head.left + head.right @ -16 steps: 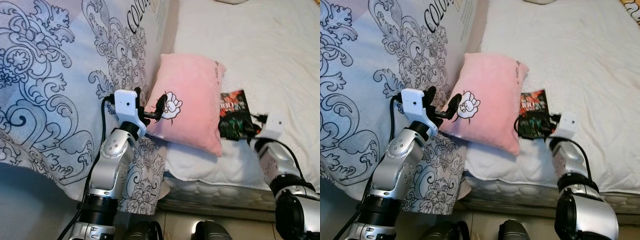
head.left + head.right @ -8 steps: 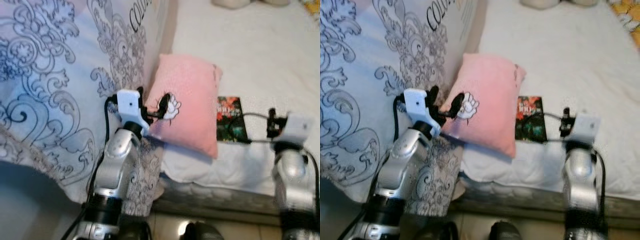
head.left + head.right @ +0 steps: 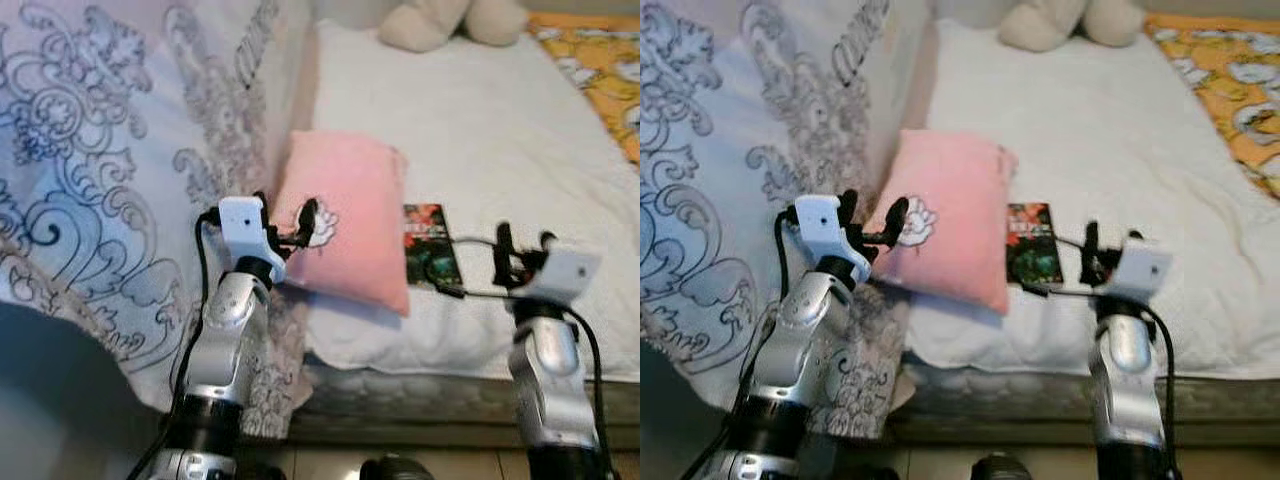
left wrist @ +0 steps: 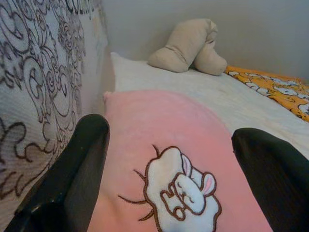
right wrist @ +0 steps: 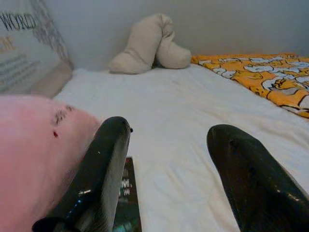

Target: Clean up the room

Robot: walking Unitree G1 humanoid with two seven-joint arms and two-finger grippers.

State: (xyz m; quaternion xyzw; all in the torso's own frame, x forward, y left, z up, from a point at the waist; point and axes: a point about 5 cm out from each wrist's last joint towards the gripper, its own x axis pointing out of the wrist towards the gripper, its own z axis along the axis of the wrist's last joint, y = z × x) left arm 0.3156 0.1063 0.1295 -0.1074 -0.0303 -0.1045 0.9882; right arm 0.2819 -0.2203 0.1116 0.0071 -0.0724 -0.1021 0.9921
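The soft pink embroidered pillow [image 3: 349, 225], leaned on the white bed [image 3: 500, 150] against patterned bedding, is approached by the open left end effector [image 3: 285, 222], and should be pinched deep at its edge; the right end effector [image 3: 520, 258] is open too.

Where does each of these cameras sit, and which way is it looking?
Left eye view: on the head, looking down at the bed; both silver arms show, the left pincer open at the pink pillow.
Right eye view: the same scene; the right pincer open by the book.
Left wrist view: along two black fingers onto the pillow.
Right wrist view: along its fingers across the bed.
Both wrist views share the beige plush toy.
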